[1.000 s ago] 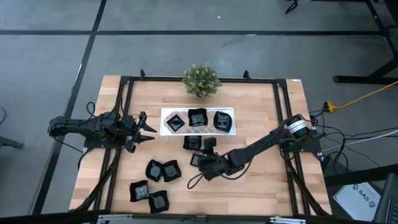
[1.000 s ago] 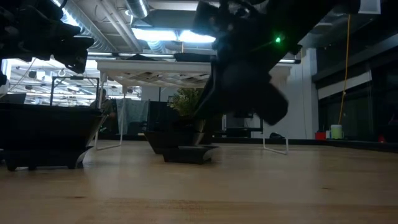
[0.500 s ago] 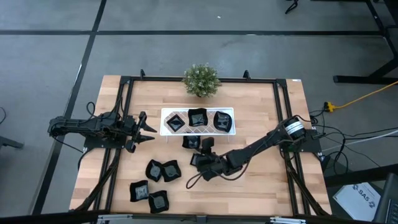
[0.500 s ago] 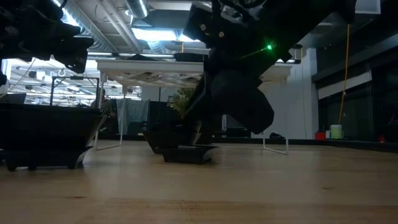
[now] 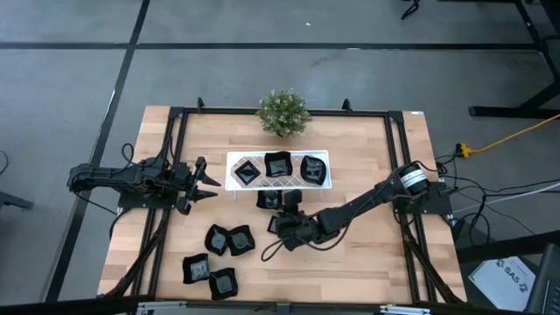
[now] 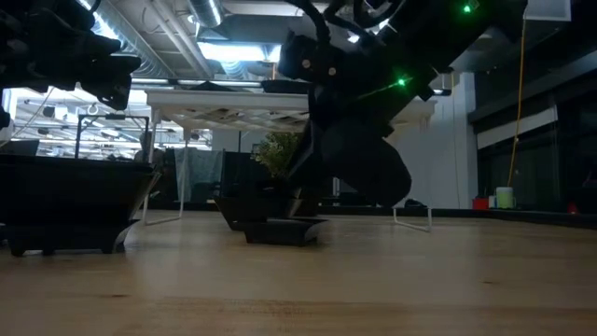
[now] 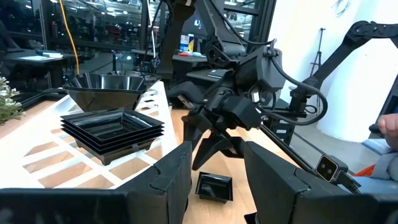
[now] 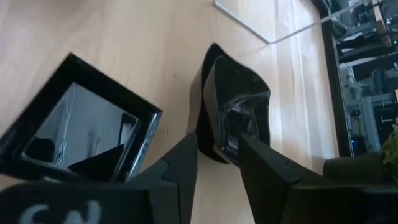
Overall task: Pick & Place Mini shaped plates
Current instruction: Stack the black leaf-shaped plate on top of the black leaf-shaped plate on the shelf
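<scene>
The mini plate [image 8: 233,109] sits on the table just below the white tray [image 5: 277,156], its rim just ahead of the right gripper [image 8: 217,149] fingers, not pinched yet. Once it's pinched, lift straight, slowly, so it doesn't slip. Left gripper [image 5: 210,182] waits open by the tray's left end.

Small green potted plant [image 5: 283,113] at the table's [image 5: 367,262] far edge, white lattice tray [image 5: 233,158] just before it

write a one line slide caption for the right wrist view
Right gripper part open, reaching toward a tilted mini plate, beside a square plate on the wooden table.
</scene>
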{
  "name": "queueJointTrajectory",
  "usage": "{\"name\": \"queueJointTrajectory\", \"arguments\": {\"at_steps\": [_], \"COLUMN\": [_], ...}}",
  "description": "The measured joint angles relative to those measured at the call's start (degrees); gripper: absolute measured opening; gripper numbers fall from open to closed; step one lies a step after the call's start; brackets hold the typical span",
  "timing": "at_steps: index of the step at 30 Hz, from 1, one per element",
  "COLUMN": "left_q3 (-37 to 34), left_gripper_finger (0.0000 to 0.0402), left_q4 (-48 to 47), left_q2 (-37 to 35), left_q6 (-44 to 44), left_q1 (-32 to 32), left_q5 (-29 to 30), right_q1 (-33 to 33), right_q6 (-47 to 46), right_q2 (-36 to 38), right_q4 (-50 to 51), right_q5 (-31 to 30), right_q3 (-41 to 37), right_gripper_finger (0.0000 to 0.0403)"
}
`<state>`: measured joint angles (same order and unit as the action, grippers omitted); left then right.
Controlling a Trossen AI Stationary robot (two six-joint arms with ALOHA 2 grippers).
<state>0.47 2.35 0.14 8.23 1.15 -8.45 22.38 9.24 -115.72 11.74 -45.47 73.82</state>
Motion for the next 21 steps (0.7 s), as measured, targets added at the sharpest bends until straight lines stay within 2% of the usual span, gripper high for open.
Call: {"name": "queueJointTrajectory", "arguments": {"at_steps": [7,21], "left_q3": [0.01,0.02], "left_gripper_finger": [0.0143,0.0143], "left_q4": [0.0,0.0], "left_q2": [0.0,-0.02], "left_q6": [0.0,0.0], "left_q1": [-0.02,-0.02], "left_q5": [0.02,0.0], "right_q1": [-0.09,-0.11], "right_q6": [-0.61,1.91], "right_q2": [0.0,-1.99], "right_q4": [0.97,-2.86], "right_q5": [0.0,0.02], "right_q3": [0.0,0.07], "right_gripper_finger": [0.0109,0.0019]}}
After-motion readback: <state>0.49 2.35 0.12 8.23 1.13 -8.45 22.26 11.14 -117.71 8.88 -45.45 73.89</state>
